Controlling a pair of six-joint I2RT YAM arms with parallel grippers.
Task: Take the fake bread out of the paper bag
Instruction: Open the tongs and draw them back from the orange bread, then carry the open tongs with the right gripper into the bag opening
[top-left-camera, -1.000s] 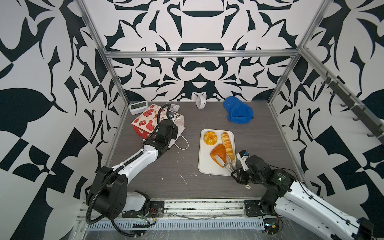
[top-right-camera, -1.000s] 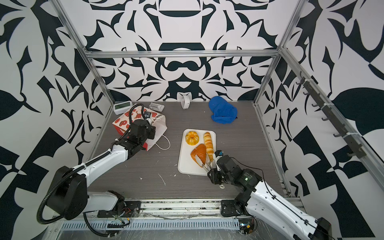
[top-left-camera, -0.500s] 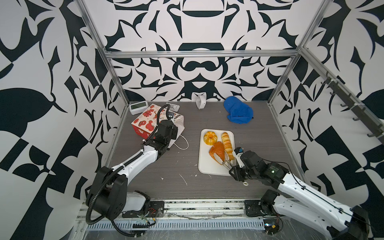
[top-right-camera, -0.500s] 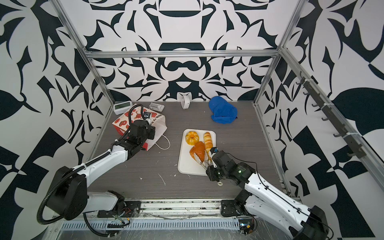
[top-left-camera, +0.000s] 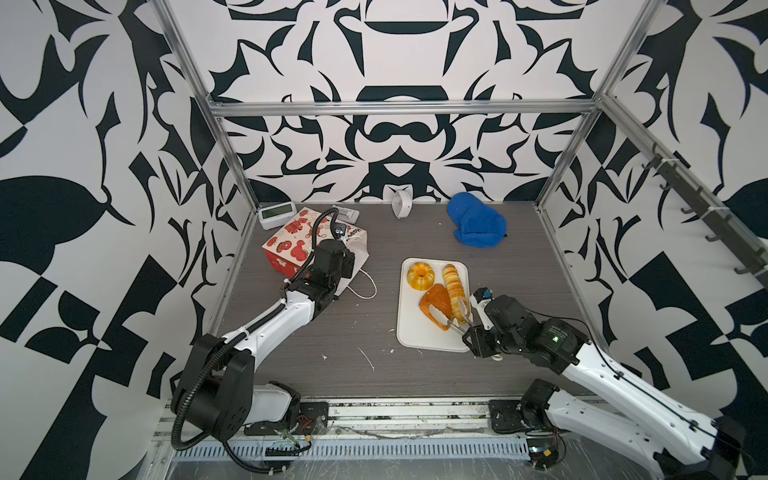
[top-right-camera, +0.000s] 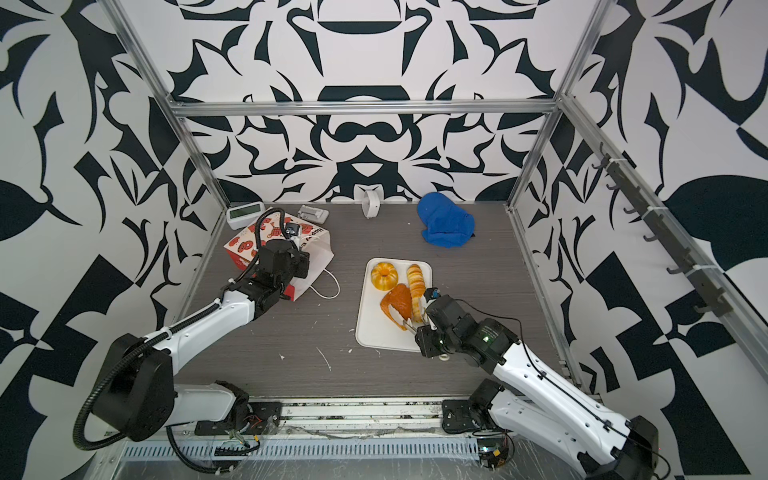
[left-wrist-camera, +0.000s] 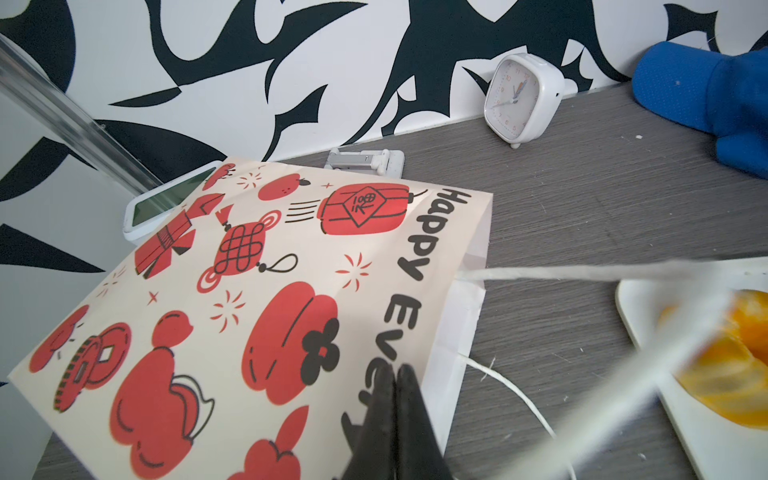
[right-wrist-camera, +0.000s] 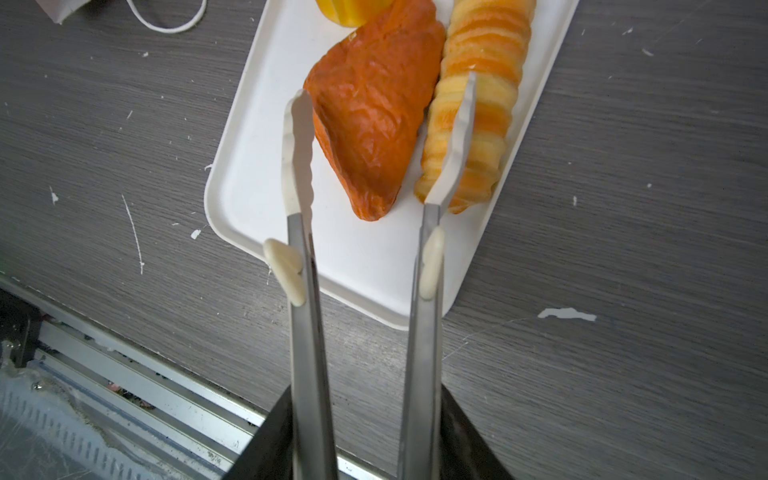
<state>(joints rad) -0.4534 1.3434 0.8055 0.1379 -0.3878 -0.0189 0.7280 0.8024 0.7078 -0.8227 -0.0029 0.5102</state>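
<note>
Red-and-white paper bag (top-left-camera: 291, 245) lies on its side at back left of the grey table (top-left-camera: 374, 232), mouth facing the white tray (top-left-camera: 415, 332). One cord handle (top-left-camera: 365, 286) trails on the table. Left claw (left-wrist-camera: 395, 386) sits at the bag's mouth edge, fingers pressed together; cannot tell if paper is pinched between them.

Three pieces of fake bread rest on the tray, well apart from the bag: ring pastry (top-left-camera: 419, 275) at the far end, long croissant (top-left-camera: 453, 286) along the right rim, and reddish diamond puff (top-left-camera: 436, 300) touching both.

Right claw (right-wrist-camera: 365, 419) grips metal tongs (right-wrist-camera: 307, 332) by the handles. The tong arms are spread. One tip lies at the puff's outer edge, the other over the croissant.
</note>
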